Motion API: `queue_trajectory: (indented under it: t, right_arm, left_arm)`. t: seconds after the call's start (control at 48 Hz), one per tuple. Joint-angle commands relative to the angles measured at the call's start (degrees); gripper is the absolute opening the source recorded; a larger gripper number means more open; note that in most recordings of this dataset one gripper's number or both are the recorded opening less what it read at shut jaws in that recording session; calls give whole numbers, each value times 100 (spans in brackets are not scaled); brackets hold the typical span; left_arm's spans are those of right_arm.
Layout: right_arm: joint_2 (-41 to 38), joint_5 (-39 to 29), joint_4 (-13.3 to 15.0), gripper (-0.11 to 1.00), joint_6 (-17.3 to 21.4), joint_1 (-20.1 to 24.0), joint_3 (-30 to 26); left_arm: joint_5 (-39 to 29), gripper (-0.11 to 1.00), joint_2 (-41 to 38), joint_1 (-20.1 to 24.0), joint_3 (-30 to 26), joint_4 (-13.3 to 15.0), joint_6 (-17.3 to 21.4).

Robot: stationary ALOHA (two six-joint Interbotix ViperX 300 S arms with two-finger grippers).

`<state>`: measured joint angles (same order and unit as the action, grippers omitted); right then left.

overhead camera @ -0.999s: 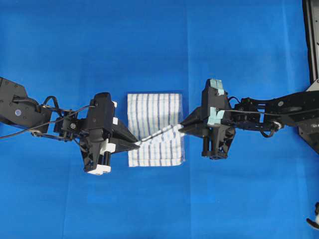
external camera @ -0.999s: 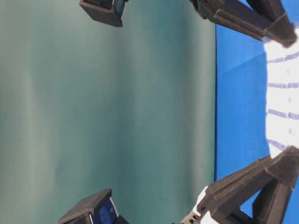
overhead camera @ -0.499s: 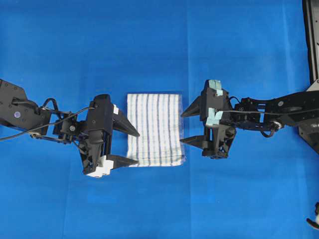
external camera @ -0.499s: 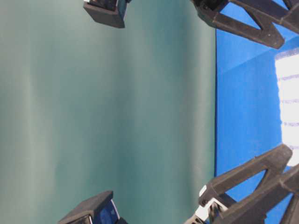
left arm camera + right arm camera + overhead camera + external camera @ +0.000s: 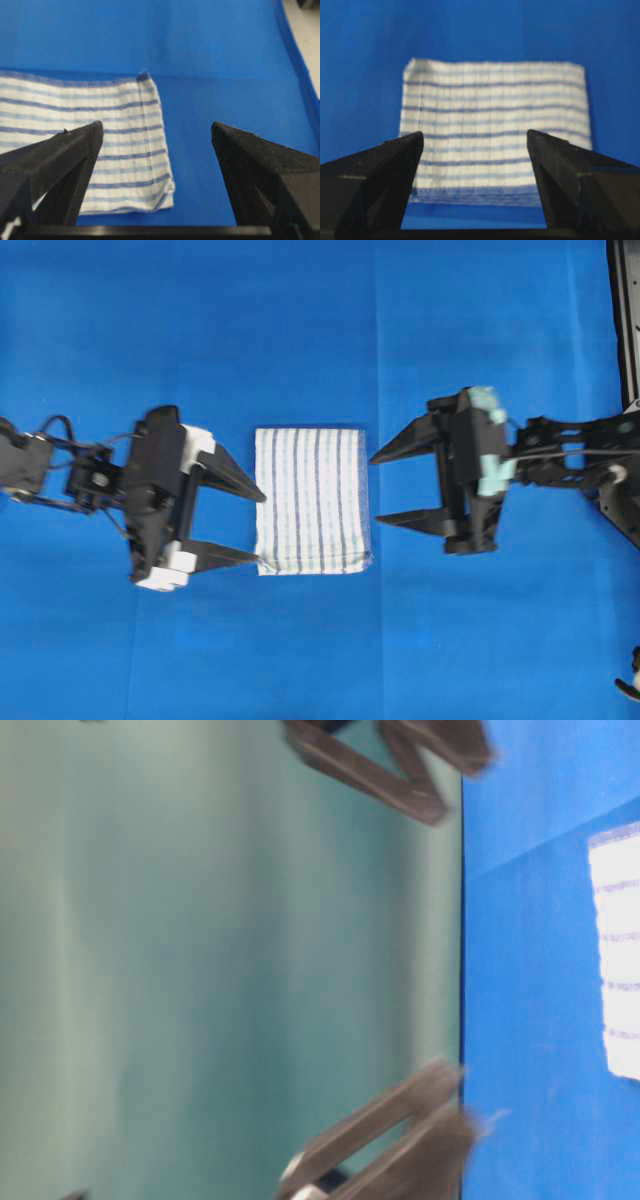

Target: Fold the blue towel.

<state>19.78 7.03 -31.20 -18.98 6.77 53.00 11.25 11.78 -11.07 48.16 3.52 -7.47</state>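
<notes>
The blue towel [image 5: 310, 500], white with thin blue stripes, lies flat as a folded rectangle in the middle of the blue table covering [image 5: 300, 330]. My left gripper [image 5: 260, 529] stands open just off its left edge, one fingertip close to the near-left corner. The left wrist view shows the towel [image 5: 100, 130] corner below the open left gripper [image 5: 156, 127]. My right gripper [image 5: 375, 490] is open just off the towel's right edge and holds nothing. In the right wrist view the towel [image 5: 495, 115] lies ahead of the open right gripper [image 5: 475, 134]. The table-level view catches the towel [image 5: 615, 950] and blurred fingers [image 5: 400, 1140].
A black frame [image 5: 625, 320] runs along the right edge of the overhead view, and a small pale object [image 5: 630, 680] sits at the lower right corner. A green backdrop [image 5: 200, 960] fills the table-level view beyond the table edge.
Both grippers were shut on the two ends of the towel's raised edge. They have opened, let it go, and pulled back outward to each side. The towel now lies flat.
</notes>
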Motion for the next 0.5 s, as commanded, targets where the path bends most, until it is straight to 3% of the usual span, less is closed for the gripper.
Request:
queue_trajectory:
  t: [0.0, 0.208, 0.479]
  right_arm:
    - [475, -97, 9, 84, -149, -114, 26]
    - [1644, -404, 18, 83, -483, -536, 475]
    - [2962, -1081, 53, 83, -615, -905, 888]
  left_arm:
    - [-79, 83, 562, 62, 79, -18, 158]
    - [-79, 82, 1573, 290, 703, -18, 457]
    - [-79, 82, 3023, 624, 1591, -18, 510]
